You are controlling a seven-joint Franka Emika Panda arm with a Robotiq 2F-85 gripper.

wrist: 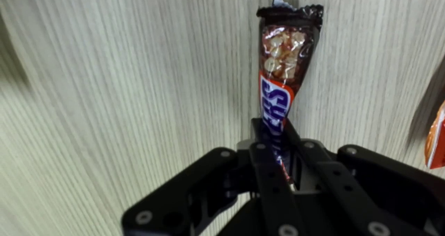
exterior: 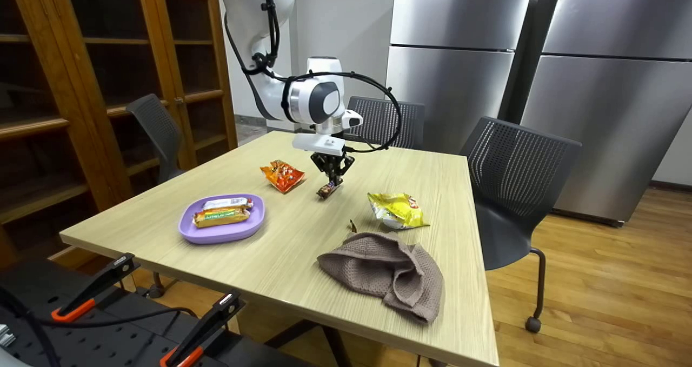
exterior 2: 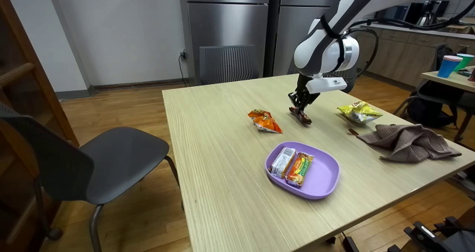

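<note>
Wrist view: candy bar [wrist: 278,93] points lengthwise toward top.

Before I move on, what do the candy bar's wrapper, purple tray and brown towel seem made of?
Candy bar's wrapper: probably thin glossy plastic film, given bright highlights and a crimped, toothed end.
Purple tray: likely molded plastic, satin, from its even color and rounded rim.
Brown towel: matte textile, perhaps cotton; waffle texture and soft folds show.

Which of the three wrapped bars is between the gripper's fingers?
The dark brown bar, pinched by the gripper; the white-labelled bar and the orange bar lie on the purple plate.
</note>
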